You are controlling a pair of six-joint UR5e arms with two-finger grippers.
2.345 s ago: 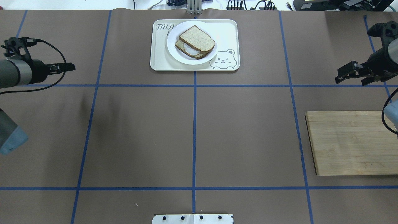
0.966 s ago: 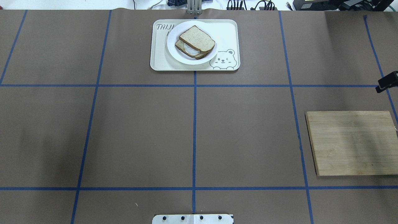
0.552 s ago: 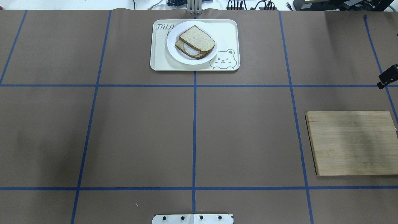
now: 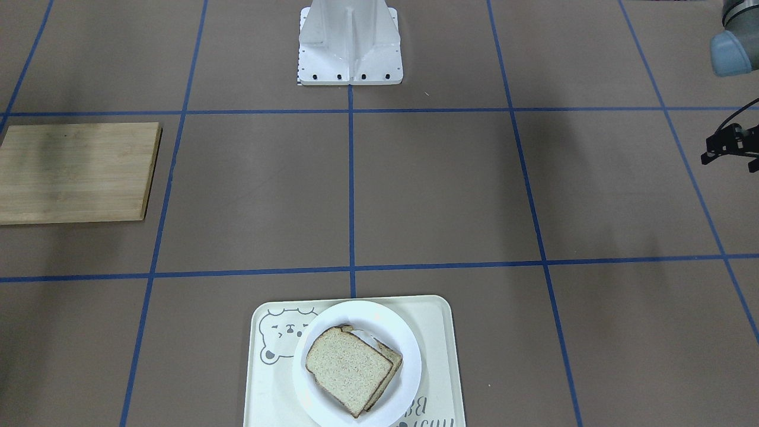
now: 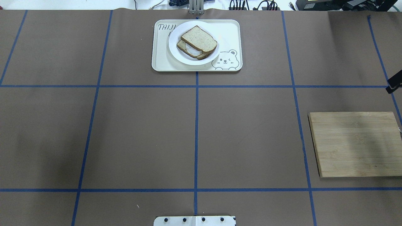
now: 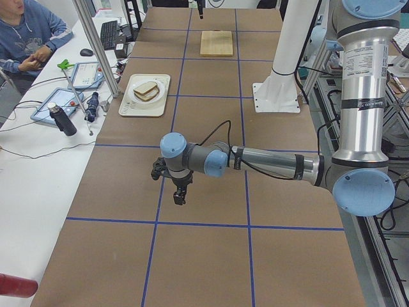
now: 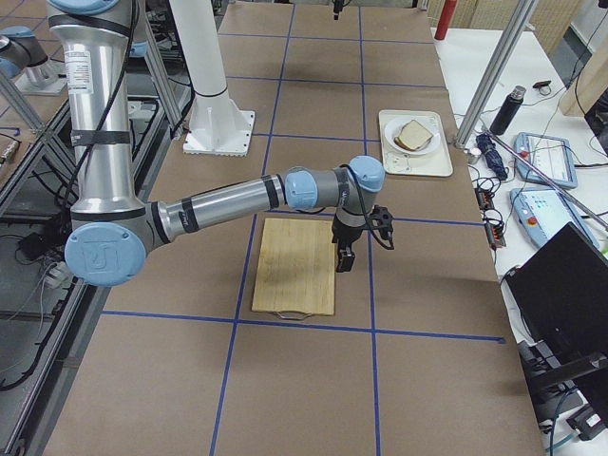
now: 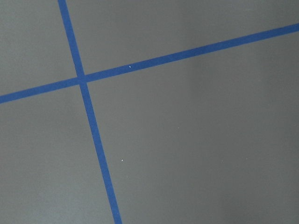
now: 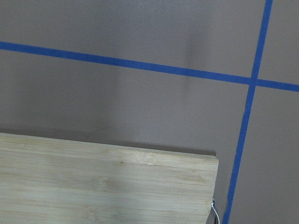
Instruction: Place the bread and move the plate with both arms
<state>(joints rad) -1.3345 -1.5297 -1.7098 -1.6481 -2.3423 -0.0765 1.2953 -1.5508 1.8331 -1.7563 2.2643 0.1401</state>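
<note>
Frontally, left gripper; overhead, right gripper.

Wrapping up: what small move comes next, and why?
Probably nothing but parking: the bread lies on the second slice on the plate, which rests in the bear tray, and the left gripper and right gripper hang far from it.

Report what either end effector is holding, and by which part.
Nothing is held: the left end effector and right end effector hang empty, and the bread lies on the plate.
</note>
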